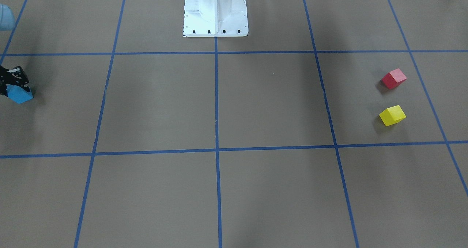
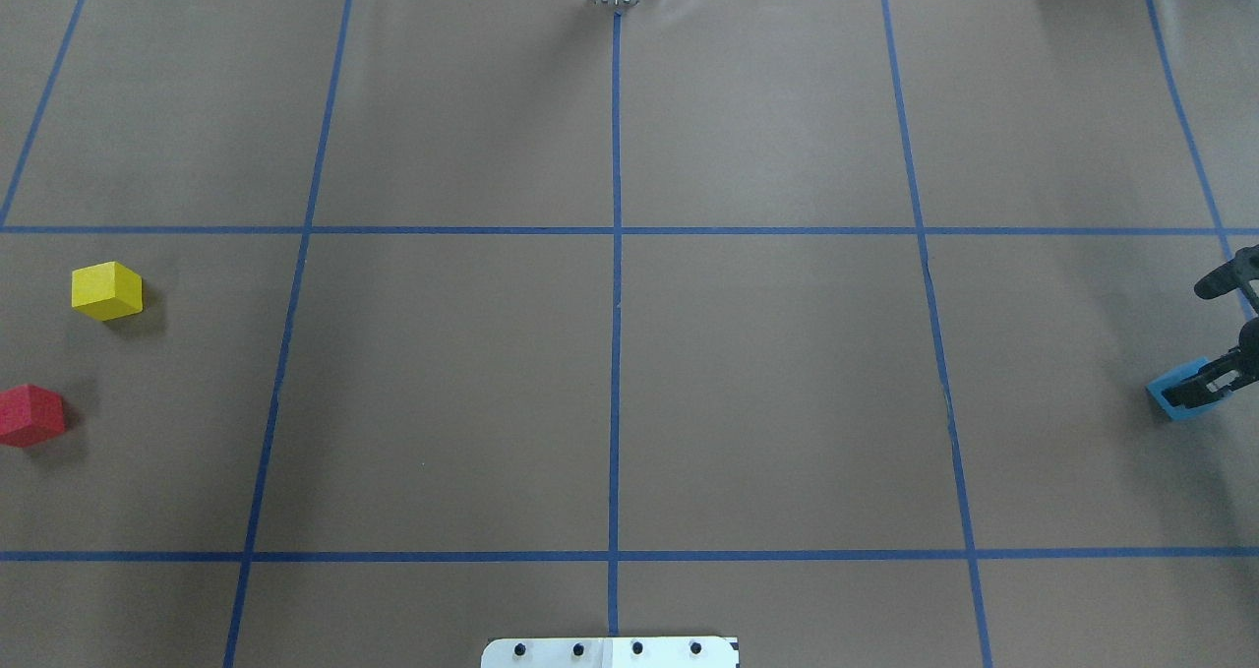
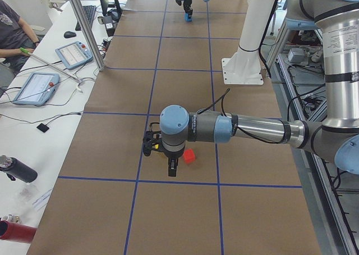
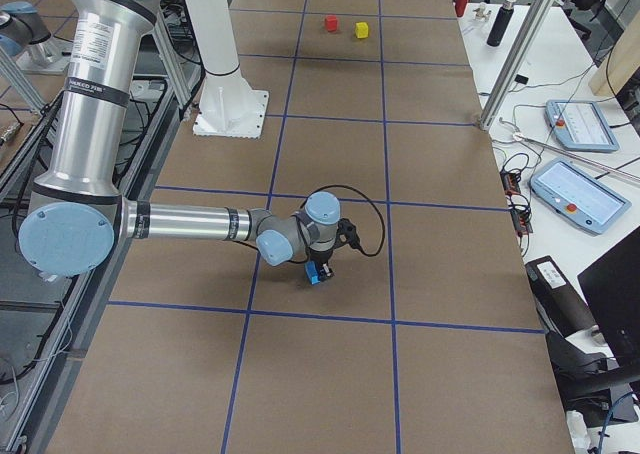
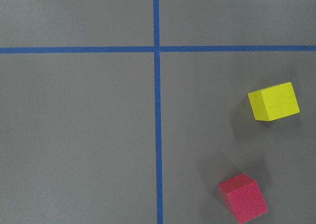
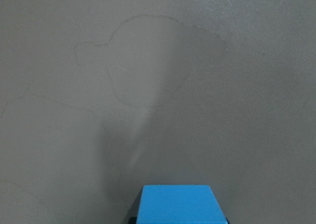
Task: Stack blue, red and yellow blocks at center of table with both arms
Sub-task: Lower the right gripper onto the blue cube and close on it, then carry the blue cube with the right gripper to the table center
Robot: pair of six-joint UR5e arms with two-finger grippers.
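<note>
The blue block (image 2: 1180, 400) is at the table's far right edge, between the fingers of my right gripper (image 2: 1208, 387), which is shut on it. The block fills the bottom of the right wrist view (image 6: 178, 204) and shows at the left edge of the front view (image 1: 20, 94). The red block (image 2: 31, 415) and the yellow block (image 2: 106, 290) lie apart on the table's far left. They also show in the left wrist view, red (image 5: 244, 198) and yellow (image 5: 274, 101). My left gripper (image 3: 172, 169) hangs above the table beside the red block (image 3: 190, 156). I cannot tell whether it is open.
The white robot base (image 2: 610, 651) stands at the table's near middle edge. Blue tape lines (image 2: 616, 304) mark a grid on the brown table. Tablets and cables lie on a side bench (image 3: 33, 86) beyond the table.
</note>
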